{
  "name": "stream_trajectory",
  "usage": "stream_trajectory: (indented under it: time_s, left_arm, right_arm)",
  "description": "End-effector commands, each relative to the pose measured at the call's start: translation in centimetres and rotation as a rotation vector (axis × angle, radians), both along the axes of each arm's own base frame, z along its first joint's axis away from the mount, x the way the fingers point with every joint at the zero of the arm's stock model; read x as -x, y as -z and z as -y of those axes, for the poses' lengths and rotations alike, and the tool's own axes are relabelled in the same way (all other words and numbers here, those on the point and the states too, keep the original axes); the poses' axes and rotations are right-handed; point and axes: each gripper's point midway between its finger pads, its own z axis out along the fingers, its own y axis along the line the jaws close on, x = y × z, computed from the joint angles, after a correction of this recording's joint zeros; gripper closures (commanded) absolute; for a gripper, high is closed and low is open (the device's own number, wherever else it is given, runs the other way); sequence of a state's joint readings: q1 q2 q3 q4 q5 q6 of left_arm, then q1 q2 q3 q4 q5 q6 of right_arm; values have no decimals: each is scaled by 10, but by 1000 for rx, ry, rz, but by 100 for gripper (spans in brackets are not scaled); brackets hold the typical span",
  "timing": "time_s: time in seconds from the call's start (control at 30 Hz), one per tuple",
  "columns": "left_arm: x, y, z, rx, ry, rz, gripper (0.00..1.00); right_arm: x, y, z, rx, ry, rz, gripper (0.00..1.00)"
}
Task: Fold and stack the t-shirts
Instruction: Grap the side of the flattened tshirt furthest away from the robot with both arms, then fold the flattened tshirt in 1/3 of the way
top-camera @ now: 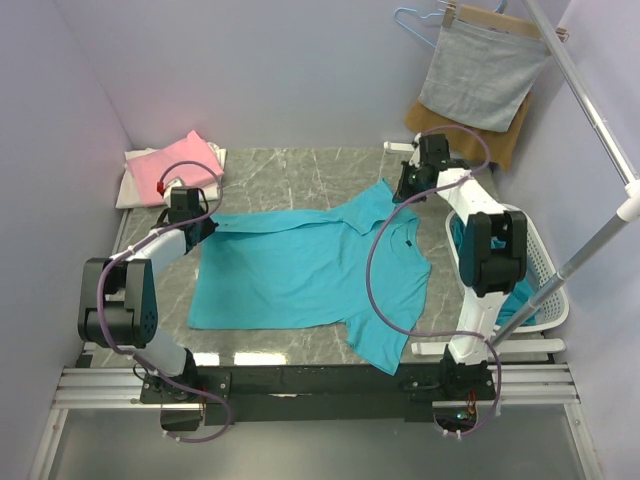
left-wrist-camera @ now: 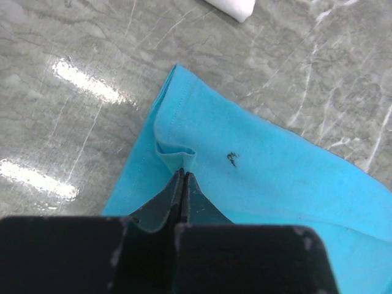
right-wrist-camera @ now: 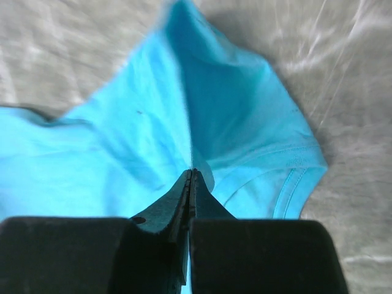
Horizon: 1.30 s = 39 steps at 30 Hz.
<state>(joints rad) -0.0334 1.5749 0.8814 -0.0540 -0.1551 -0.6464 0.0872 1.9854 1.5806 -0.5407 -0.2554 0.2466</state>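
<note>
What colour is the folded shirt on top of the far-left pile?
Pink folded shirt; top external view shows it best.

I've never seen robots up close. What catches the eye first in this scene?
A bright turquoise t-shirt sprawls across the grey marble table at centre. The left hand and right hand are each pinched shut on its far edge, one per side. A folded pink garment lies in the far left corner.
</note>
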Motion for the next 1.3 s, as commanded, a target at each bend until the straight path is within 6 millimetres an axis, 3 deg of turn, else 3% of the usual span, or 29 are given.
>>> stream_trajectory:
  time_s: [0.0, 0.33, 0.6, 0.77, 1.1, 1.27]
  left_arm:
    - [-10, -39, 0, -4, 16, 87, 99]
    - [2, -53, -3, -21, 10, 89, 99]
    - [4, -40, -4, -30, 11, 51, 99]
    - [5, -36, -5, -35, 16, 33, 99]
    - [11, -24, -8, -38, 1, 1, 99]
    - [11, -16, -13, -44, -9, -18, 99]
  right_arm:
    - [-7, -53, 0, -8, 25, 127, 100]
    - [27, -92, 14, 9, 115, 178, 100]
    - [49, -123, 12, -36, 137, 251, 100]
    - [70, -117, 2, -67, 81, 183, 100]
    - [124, -61, 2, -47, 96, 19, 100]
    - [141, -56, 3, -23, 135, 6, 100]
